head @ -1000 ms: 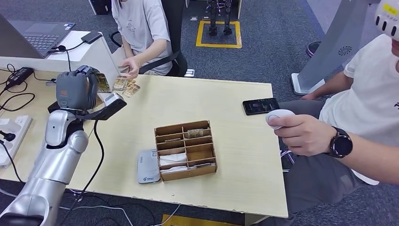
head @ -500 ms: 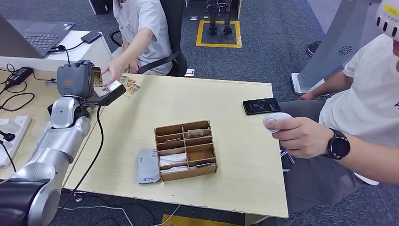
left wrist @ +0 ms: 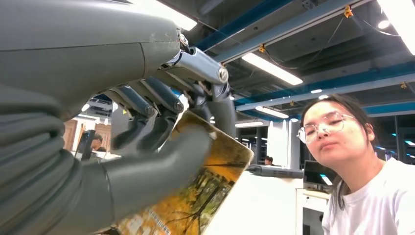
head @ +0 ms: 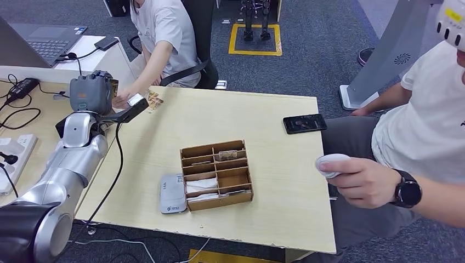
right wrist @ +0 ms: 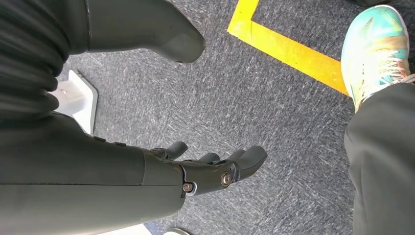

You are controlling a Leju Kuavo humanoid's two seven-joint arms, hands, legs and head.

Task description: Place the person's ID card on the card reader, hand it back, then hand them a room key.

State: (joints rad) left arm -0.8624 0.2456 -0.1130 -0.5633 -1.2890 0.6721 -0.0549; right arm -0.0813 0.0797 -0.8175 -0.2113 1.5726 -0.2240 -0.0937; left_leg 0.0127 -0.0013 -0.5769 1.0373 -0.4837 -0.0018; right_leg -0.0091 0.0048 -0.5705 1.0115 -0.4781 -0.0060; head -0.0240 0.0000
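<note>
While our left hand (head: 90, 94) grips the card (left wrist: 195, 196) between thumb and fingers (left wrist: 151, 98) at the table's (head: 274, 213) far left corner, we keep it upright until the person's hand (head: 122, 100) takes hold. Our right hand (right wrist: 205, 171) hangs empty, fingers apart.

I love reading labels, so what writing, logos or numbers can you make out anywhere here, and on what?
None can be read.
Card in the left hand: barcode-like marks, blurred.
White card reader: small blue mark, too small.
Phone: screen dark.
Seated person's shirt: faint print, unreadable.
</note>
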